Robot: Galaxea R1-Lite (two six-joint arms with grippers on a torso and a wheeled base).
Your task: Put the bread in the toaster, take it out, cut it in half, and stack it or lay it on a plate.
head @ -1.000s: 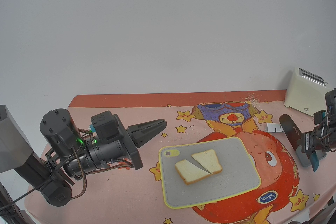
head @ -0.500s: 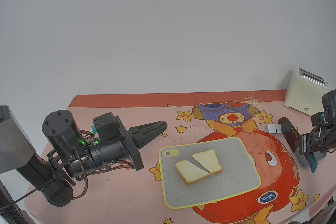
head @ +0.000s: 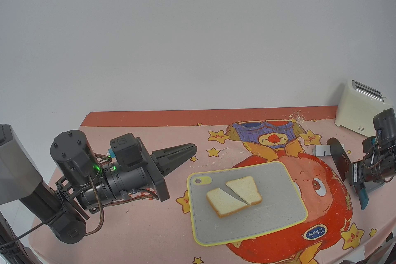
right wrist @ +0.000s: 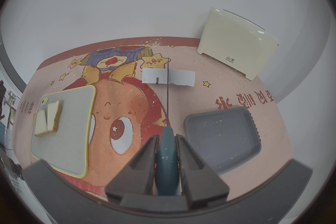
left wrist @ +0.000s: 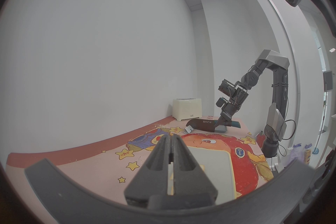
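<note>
Over on the left, your left gripper (head: 181, 152) is hanging above the table (head: 136, 232) with its fingers pressed together on nothing, and it is barely drifting from where it was a second ago. To its right the bread (head: 235, 196) is lying on the board (head: 284, 211), already cut into two halves that are touching only at one end of the cut, and neither half is moving. It is sitting near that idle gripper, a little ahead of its tips and lower down. Further right is where things are changing: your right gripper (head: 357, 177), clamped on the handle of the knife (head: 340, 157), is easing slightly to the left and holding the blade well clear of the board, close by the tray (right wrist: 224, 137). I am reading that as the cutting being finished and the knife being put away, which is leaving only the plating. Bread and right gripper are now sitting well apart, so you are facing either a long reach back or a pick with the nearer left arm. At the far right the toaster (head: 361, 108) is standing by the wall, beyond the tray
</note>
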